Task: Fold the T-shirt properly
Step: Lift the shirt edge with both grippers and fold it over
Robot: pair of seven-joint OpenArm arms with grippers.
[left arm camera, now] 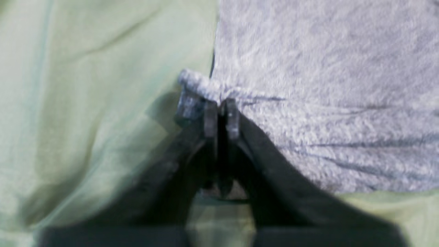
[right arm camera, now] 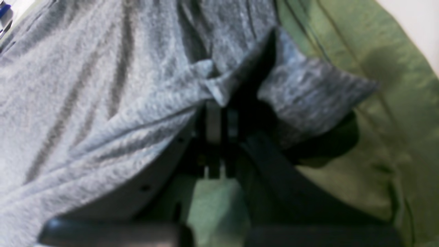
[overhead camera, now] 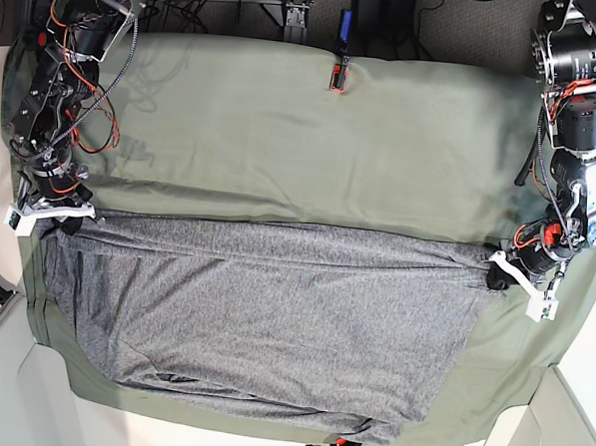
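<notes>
Through my left wrist view, I am seeing my left gripper (left arm camera: pixel 221 116) with its jaws nearly together, a small roll of the T-shirt (left arm camera: pixel 325 103) hem sitting right at the tips toward 12 o'clock; whether I am pinching it or letting go I cannot tell, since the picture is blurred, and the olive sheet (left arm camera: pixel 85 103) is filling everything toward 9 o'clock. Through my right wrist view, my right gripper (right arm camera: pixel 221 109) is clamping a bunched fold of the T-shirt (right arm camera: pixel 103 103), with a flap hanging toward 3 o'clock over the sheet (right arm camera: pixel 394 120); the tips themselves are buried in cloth. In the base view, the T-shirt (overhead camera: pixel 263 321) is lying stretched between my right gripper (overhead camera: pixel 54 213) at 9 o'clock and my left gripper (overhead camera: pixel 506 269) at 3 o'clock, looking folded once lengthwise. I am judging further folds to be left. The sleeves and collar are hidden.
</notes>
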